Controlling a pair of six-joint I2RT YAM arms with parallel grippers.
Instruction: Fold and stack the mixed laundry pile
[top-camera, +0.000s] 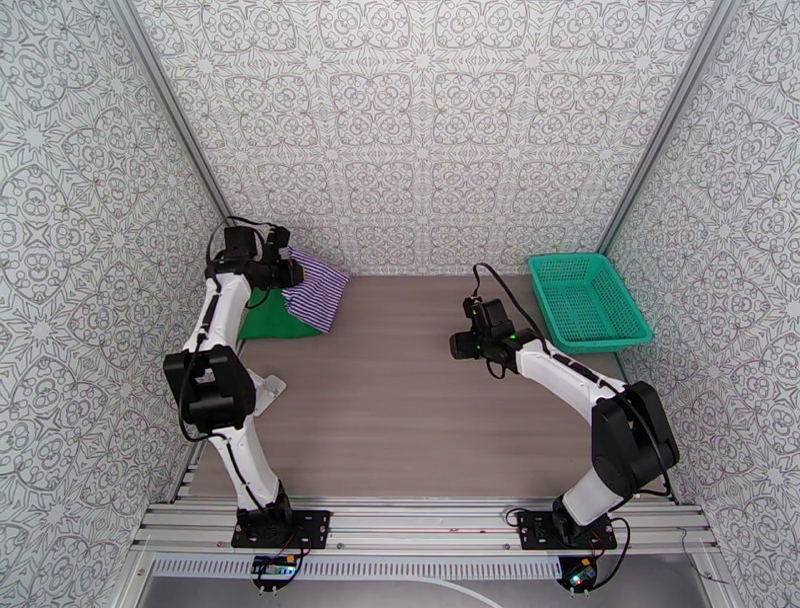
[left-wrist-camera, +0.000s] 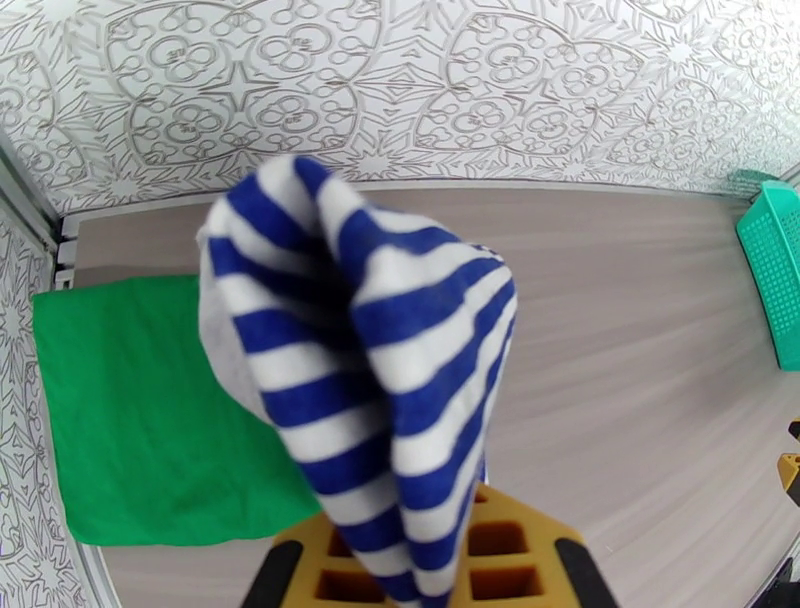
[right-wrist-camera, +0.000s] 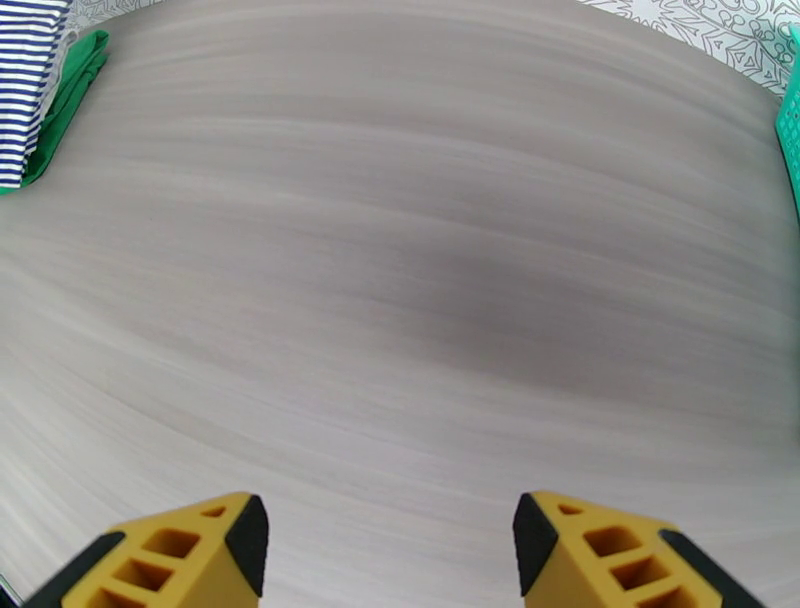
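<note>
Holding: my left gripper (top-camera: 285, 272) pinches bunched purple-and-white striped fabric shirt (left-wrist-camera: 380, 380), ten o'clock.
My right gripper (right-wrist-camera: 390, 540): spread, empty.
Pending: I judge folding and stacking with flat rectangular bright green cloth (left-wrist-camera: 140, 420).

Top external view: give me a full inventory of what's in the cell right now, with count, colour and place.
green cloth: one, bright green, flat at the table's far left edge
striped shirt: one, purple-and-white, far left corner, bunched, partly over the green cloth
basket: one, teal mesh, far right, empty
table: one, grey-brown wood grain
left gripper: one, yellow fingers, shut on the striped shirt
right gripper: one, yellow fingers, open, above bare table right of centre
</note>
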